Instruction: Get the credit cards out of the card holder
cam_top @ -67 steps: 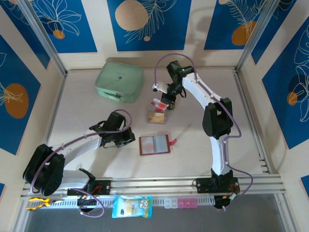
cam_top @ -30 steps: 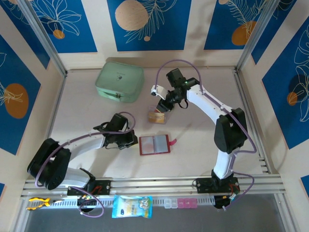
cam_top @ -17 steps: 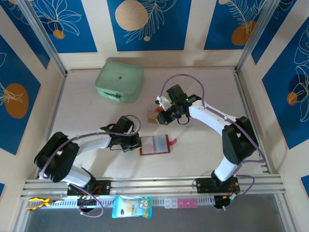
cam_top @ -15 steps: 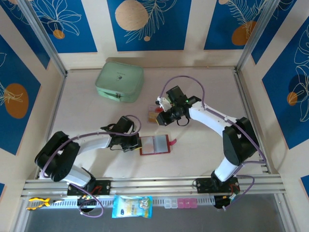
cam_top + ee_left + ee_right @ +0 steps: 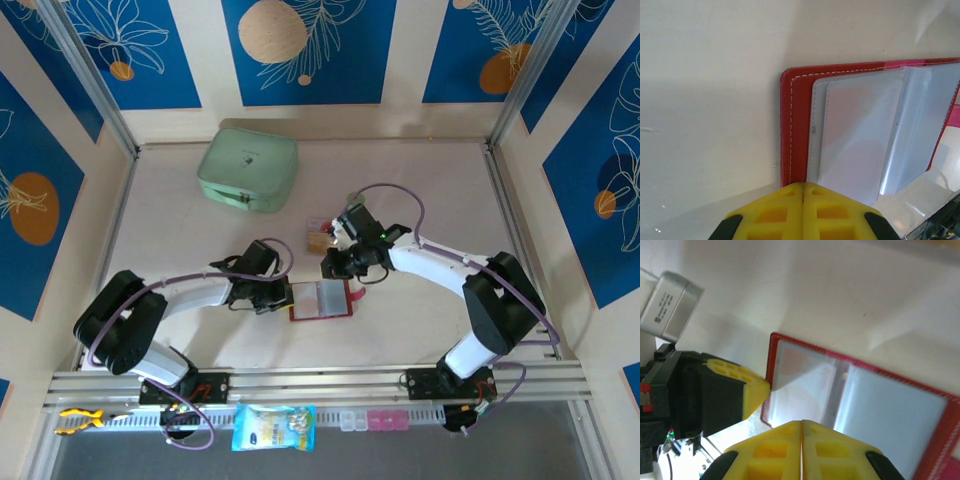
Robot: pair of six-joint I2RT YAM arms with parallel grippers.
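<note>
The dark-red card holder [image 5: 321,299] lies open on the table, its greyish clear sleeves facing up [image 5: 865,130] [image 5: 875,410]. A small stack of credit cards [image 5: 319,239] with tan and orange print lies on the table just beyond it. My left gripper [image 5: 287,296] [image 5: 802,186] is shut, with its yellow tips resting at the holder's left edge. My right gripper [image 5: 331,270] [image 5: 801,423] is also shut, with nothing between its fingers, and hangs over the holder's far edge. In the right wrist view the left gripper's yellow fingertip [image 5: 737,382] touches the holder's red border.
A mint-green zip case [image 5: 248,170] stands at the back left. The holder's pink strap tab [image 5: 359,293] points right. Metal rails run along the sides and the near edge, where a blue packet [image 5: 273,427] and a pink pill box [image 5: 377,420] lie.
My right gripper left the card stack, moved toward me to the holder's far edge, and shut. My left gripper slid right until it reached the holder's left edge.
</note>
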